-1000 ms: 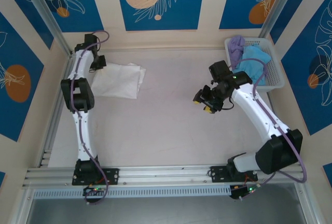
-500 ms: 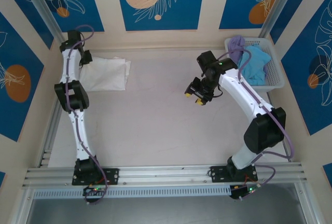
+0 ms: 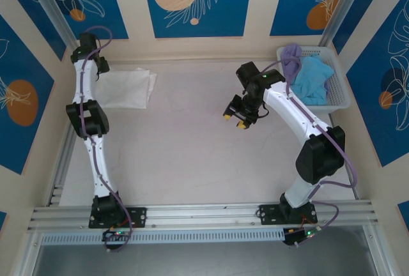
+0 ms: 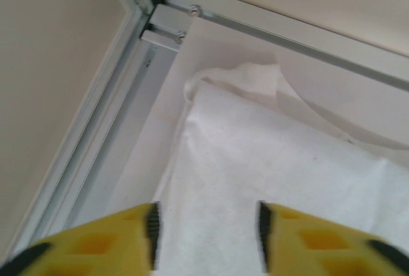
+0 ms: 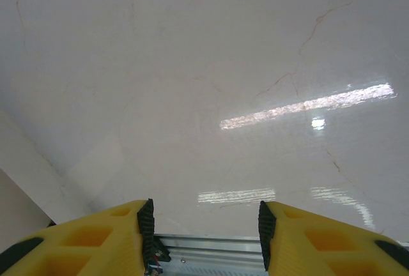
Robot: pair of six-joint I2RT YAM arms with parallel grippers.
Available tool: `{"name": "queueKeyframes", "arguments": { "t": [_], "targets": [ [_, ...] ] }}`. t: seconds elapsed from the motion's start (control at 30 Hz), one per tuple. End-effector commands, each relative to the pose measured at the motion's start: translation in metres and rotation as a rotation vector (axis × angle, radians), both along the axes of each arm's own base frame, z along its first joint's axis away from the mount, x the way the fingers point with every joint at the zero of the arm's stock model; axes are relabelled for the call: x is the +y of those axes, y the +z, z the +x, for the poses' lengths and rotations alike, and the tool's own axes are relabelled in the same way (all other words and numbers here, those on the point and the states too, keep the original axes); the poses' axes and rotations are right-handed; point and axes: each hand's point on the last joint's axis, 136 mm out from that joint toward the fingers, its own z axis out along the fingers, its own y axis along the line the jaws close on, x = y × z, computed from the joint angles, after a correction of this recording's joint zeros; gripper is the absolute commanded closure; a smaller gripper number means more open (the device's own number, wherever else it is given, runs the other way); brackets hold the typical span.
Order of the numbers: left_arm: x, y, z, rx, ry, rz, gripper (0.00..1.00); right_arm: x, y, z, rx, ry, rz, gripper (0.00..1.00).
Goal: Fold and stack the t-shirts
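Observation:
A folded white t-shirt (image 3: 124, 89) lies flat in the table's far left corner. My left gripper (image 3: 102, 67) hovers at its far left edge. In the left wrist view the left gripper (image 4: 208, 234) is open, its yellow fingers (image 4: 96, 247) apart above the white t-shirt (image 4: 275, 161) and gripping nothing. A light blue t-shirt (image 3: 313, 79) and a lavender t-shirt (image 3: 292, 54) lie bunched in the basket (image 3: 319, 107). My right gripper (image 3: 235, 116) hangs over bare table left of the basket. The right wrist view has the right gripper (image 5: 206, 225) open and empty.
The white lattice basket stands at the far right corner. An aluminium frame rail (image 4: 96, 129) and its corner bracket (image 4: 166, 30) run close beside the white shirt's left edge. The pale tabletop (image 3: 192, 154) stretches between the two arms.
My left gripper slid the white shirt further into the far left corner, then opened and let it go. My right arm swung left and away from the basket, still open.

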Motion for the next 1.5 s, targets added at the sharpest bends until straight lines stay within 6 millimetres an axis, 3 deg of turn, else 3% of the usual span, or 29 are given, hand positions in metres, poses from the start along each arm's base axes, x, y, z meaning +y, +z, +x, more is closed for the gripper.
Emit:
{"name": "queueKeyframes", "arguments": {
  "t": [0.0, 0.13, 0.2, 0.33, 0.47, 0.63, 0.77, 0.83, 0.93, 1.03, 1.1, 1.13, 1.2, 1.23, 1.37, 1.47],
  "targets": [
    [0.014, 0.003, -0.006, -0.003, 0.079, 0.000, 0.31, 0.001, 0.007, -0.006, 0.005, 0.000, 0.011, 0.50],
    [-0.004, 0.014, -0.006, -0.036, 0.066, -0.103, 0.13, 0.000, 0.010, -0.005, -0.018, 0.017, 0.012, 0.50],
    [-0.024, 0.025, -0.002, -0.065, 0.017, -0.166, 0.03, -0.003, 0.015, -0.002, -0.048, 0.024, 0.004, 0.49],
    [-0.071, 0.058, 0.002, -0.114, -0.079, -0.213, 0.00, -0.019, 0.030, 0.006, -0.138, 0.016, -0.047, 0.47],
    [-0.126, 0.098, -0.007, -0.171, -0.141, -0.269, 0.00, -0.047, 0.054, 0.013, -0.298, -0.017, -0.152, 0.43],
    [-0.215, 0.121, -0.033, -0.199, -0.216, -0.398, 0.00, -0.088, 0.079, 0.011, -0.554, -0.096, -0.267, 0.38],
    [-0.298, 0.117, -0.077, -0.172, -0.321, -0.413, 0.00, -0.124, 0.089, 0.000, -0.747, -0.162, -0.369, 0.29],
    [-0.322, 0.113, -0.101, -0.169, -0.353, -0.366, 0.02, -0.139, 0.087, -0.007, -0.805, -0.186, -0.422, 0.24],
    [-0.326, 0.102, -0.138, -0.197, -0.341, -0.321, 0.02, -0.153, 0.084, -0.014, -0.893, -0.161, -0.487, 0.23],
    [-0.309, 0.095, -0.175, -0.281, -0.306, -0.294, 0.02, -0.167, 0.065, -0.021, -0.912, -0.157, -0.560, 0.23],
    [-0.286, 0.090, -0.200, -0.331, -0.268, -0.239, 0.02, -0.172, 0.049, -0.026, -0.905, -0.131, -0.589, 0.21],
    [-0.274, 0.093, -0.209, -0.351, -0.243, -0.199, 0.02, -0.169, 0.041, -0.029, -0.892, -0.102, -0.575, 0.12],
    [-0.248, 0.095, -0.228, -0.377, -0.219, -0.082, 0.00, -0.162, 0.029, -0.029, -0.889, -0.041, -0.518, 0.08],
    [-0.240, 0.095, -0.234, -0.379, -0.220, -0.035, 0.00, -0.163, 0.022, -0.028, -0.879, -0.057, -0.505, 0.00],
    [-0.207, 0.085, -0.255, -0.302, -0.216, 0.117, 0.00, -0.176, -0.007, -0.023, -0.838, -0.146, -0.505, 0.01],
    [-0.178, 0.065, -0.268, -0.256, -0.157, 0.088, 0.00, -0.168, -0.020, -0.011, -0.897, -0.034, -0.515, 0.01]
  ]
}}
